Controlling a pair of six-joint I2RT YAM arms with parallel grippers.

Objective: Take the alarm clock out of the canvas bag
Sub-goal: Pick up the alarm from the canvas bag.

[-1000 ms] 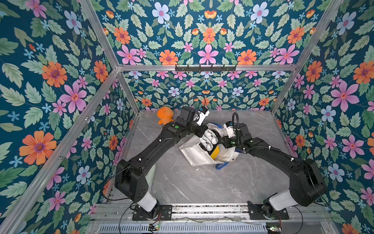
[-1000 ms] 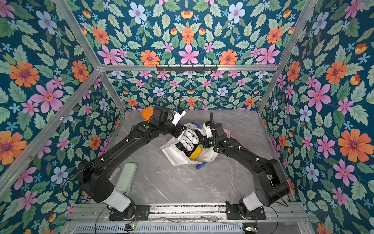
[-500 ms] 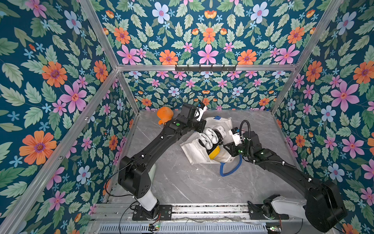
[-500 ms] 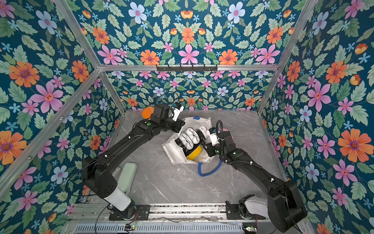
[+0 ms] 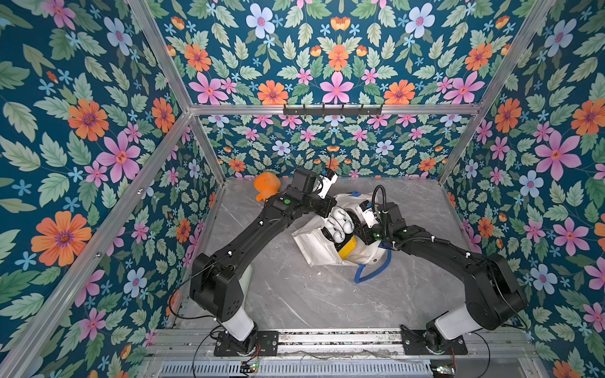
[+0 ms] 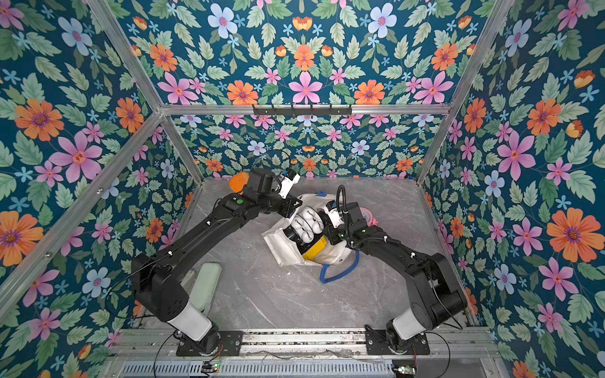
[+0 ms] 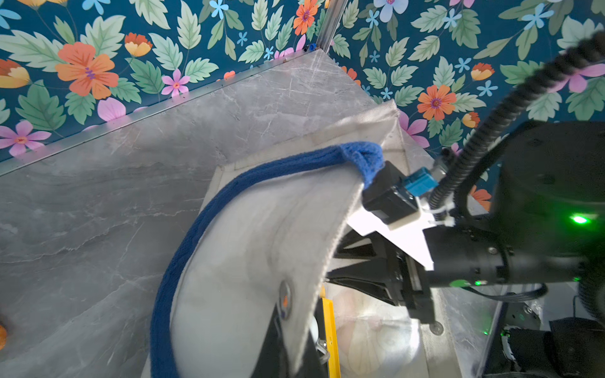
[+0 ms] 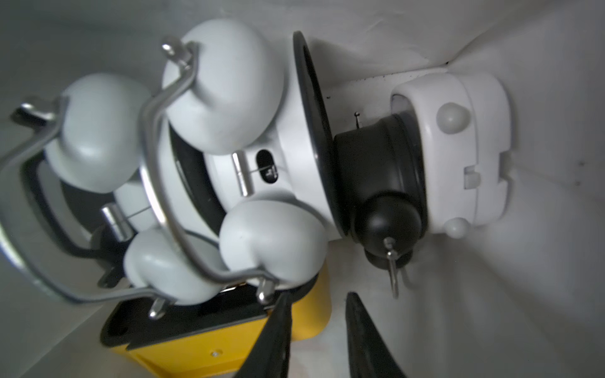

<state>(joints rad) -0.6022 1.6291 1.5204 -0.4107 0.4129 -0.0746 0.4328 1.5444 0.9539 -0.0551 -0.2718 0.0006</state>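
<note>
The canvas bag [image 7: 262, 245] is off-white woven cloth, matt, and coarse along its edge. Its handle [image 7: 262, 176] is thick blue webbing, fuzzy and rough. Inside the bag, the alarm clocks' bells [image 8: 226, 88] are smooth, semi-gloss white, perhaps painted metal, though the close view leaves that unsure. The wire loop [image 8: 146, 137] over them is bright bare metal. The yellow clock [image 8: 196, 356] looks like smooth plastic. Under the bag, the table [image 5: 311, 301] is grey and marbled, smooth with a faint sheen.

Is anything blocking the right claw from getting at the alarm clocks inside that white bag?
Nothing visible. The right claw sits inside the canvas bag, its open fingers beside the yellow clock and just short of the nearest white twin-bell clock. The left claw holds the bag's rim up.
</note>
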